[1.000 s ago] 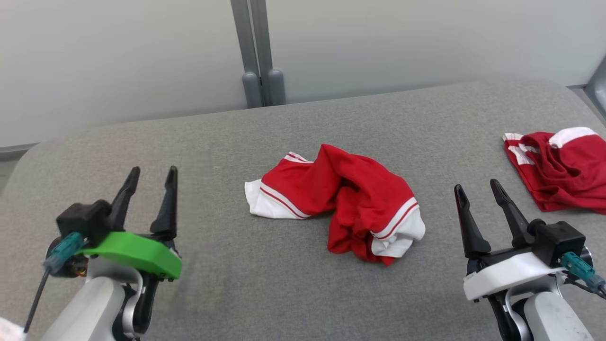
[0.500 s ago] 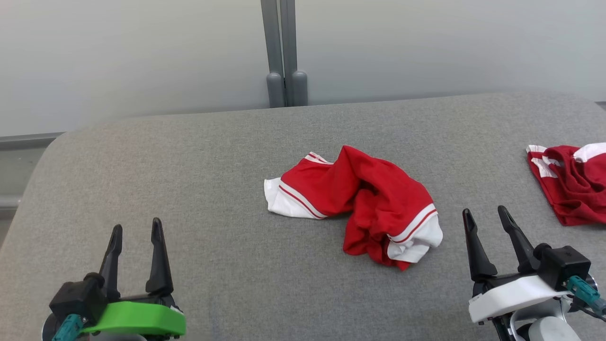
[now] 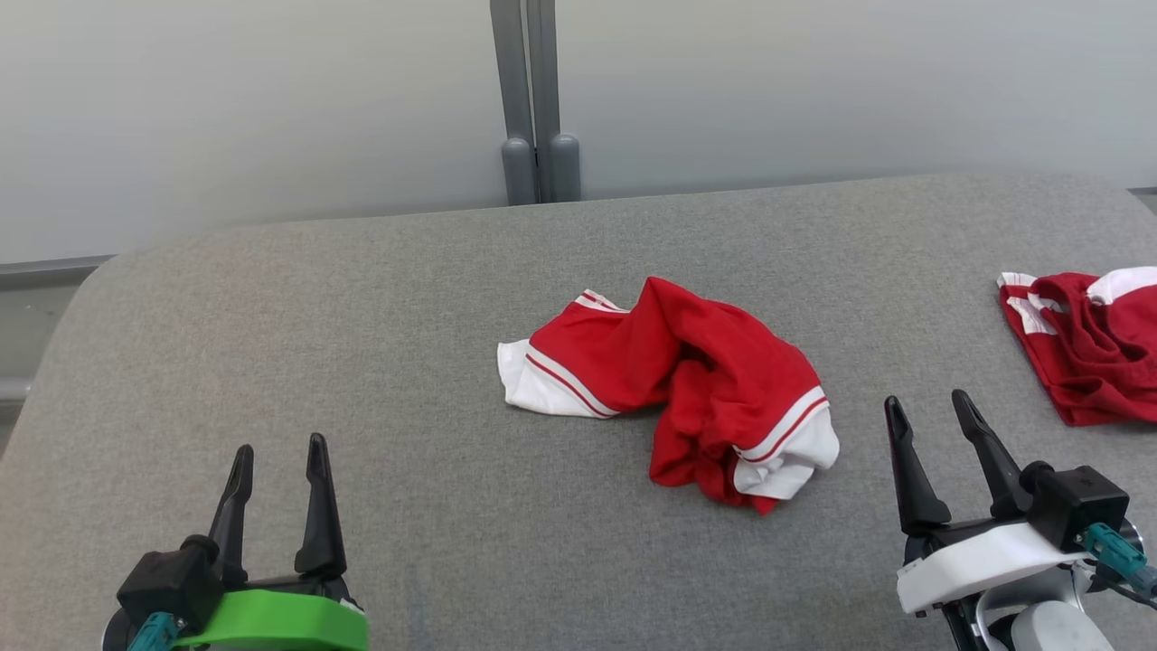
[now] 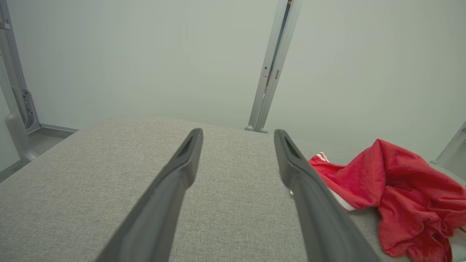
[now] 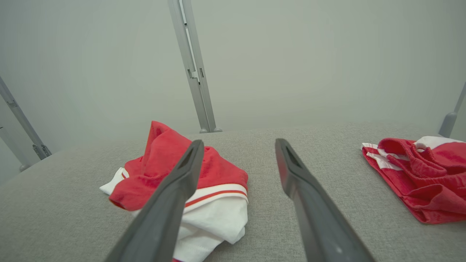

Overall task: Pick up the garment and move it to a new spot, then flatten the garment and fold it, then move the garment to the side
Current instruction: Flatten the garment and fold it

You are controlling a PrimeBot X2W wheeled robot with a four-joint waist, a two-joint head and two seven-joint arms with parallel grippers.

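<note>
Ok so nothing is picked up yet as far as I can tell. The garment [image 3: 669,384], red shorts-looking thing with white striped hems, sits in a crumpled heap in the middle of the grey fabric worktop [image 3: 362,316]. Both claws hover low near the front edge with nothing in them. The left claw [image 3: 279,445] is spread wide at roughly 8 o'clock from the heap and well apart from it. The right claw [image 3: 926,399] is just as wide, at about 4 o'clock and clearly the nearer one.

My take on doing the pickup well:

- Use the right claw for the first grab. One white hem [image 3: 786,452] lies at the 5 o'clock end of the heap, close to its fingers.
- I'd go for the tall red ridge [image 3: 669,303] at 12 o'clock or that hem, not the flat middle. A raised fold gives the fingers something to close around.
- Come down steep and stop short of the worktop cover. It's fabric too, so a deep pinch could snag it.
- Lift slow so the layers hang free, otherwise flattening later is going to be a pain.
- Watch the second red garment [image 3: 1085,362] out at 3 o'clock by the right edge. Set the first one down away from it so they don't tangle.

The left claw can take the other white hem [image 3: 529,389] at 9 o'clock once things are moving.
</note>
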